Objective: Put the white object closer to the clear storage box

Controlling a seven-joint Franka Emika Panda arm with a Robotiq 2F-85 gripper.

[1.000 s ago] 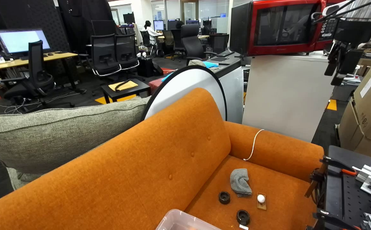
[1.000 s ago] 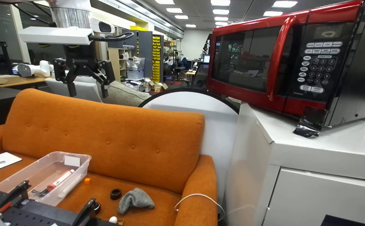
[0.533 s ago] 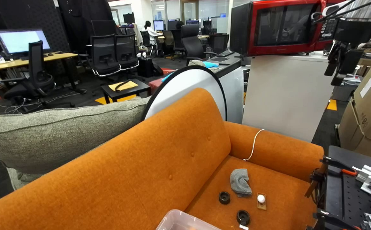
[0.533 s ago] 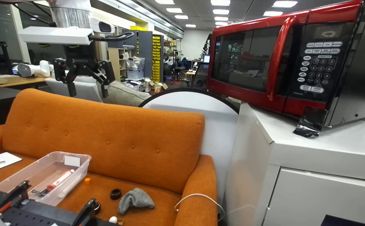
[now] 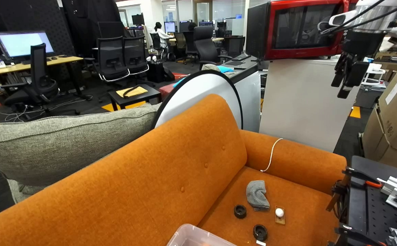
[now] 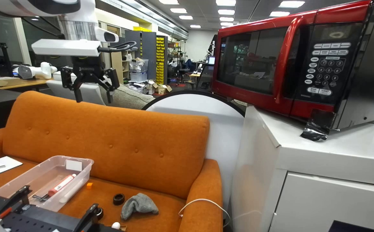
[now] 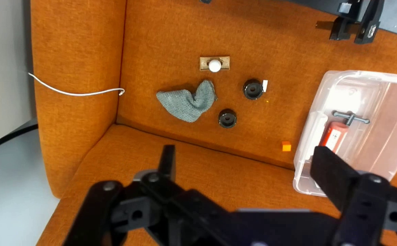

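Tool (image 6: 94, 99) wide; sofa (image 7: 171, 41): one white ball (image 7: 215, 65); two black discs (image 7: 227, 118); one clear box (image 7: 386, 143)

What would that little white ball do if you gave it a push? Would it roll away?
The white ball would probably roll once pushed, because it looks round in every view. But it appears to sit on a tan piece, which might steady it against a gentle nudge. Its surface looks smooth, so it could be slippery.
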